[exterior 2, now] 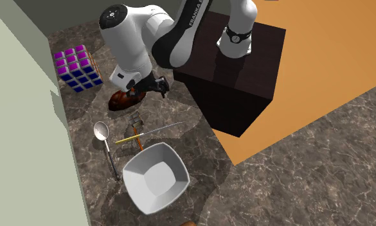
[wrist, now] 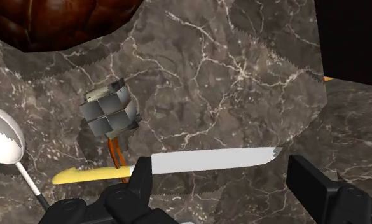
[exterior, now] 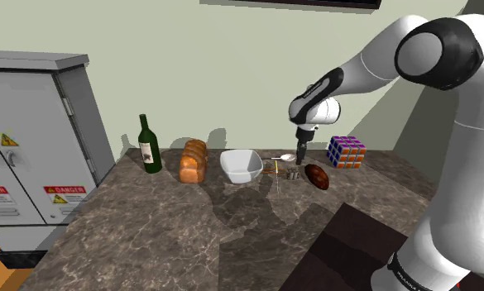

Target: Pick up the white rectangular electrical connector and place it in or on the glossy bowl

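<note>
Just ahead of spread tool (wrist: 222, 172), connector (wrist: 108, 111), untouched

Domestic kitchen by the look: dark marbled countertop (exterior: 190, 240) against a pale green wall (exterior: 232, 74), carrying wine bottle (exterior: 150, 145), bread loaf (exterior: 194, 161), white bowl (exterior: 241, 165), spoon (exterior 2: 103, 135) and knife (wrist: 210, 159), though a grey cabinet (exterior: 33, 107) with danger labels (exterior: 64, 195) stands at one end.

On the table (wrist: 241, 76), the knife (wrist: 203, 160) lies crosswise just ahead of the jaws, the connector (wrist: 108, 111) beyond it, the spoon (wrist: 3, 143) alongside.
</note>
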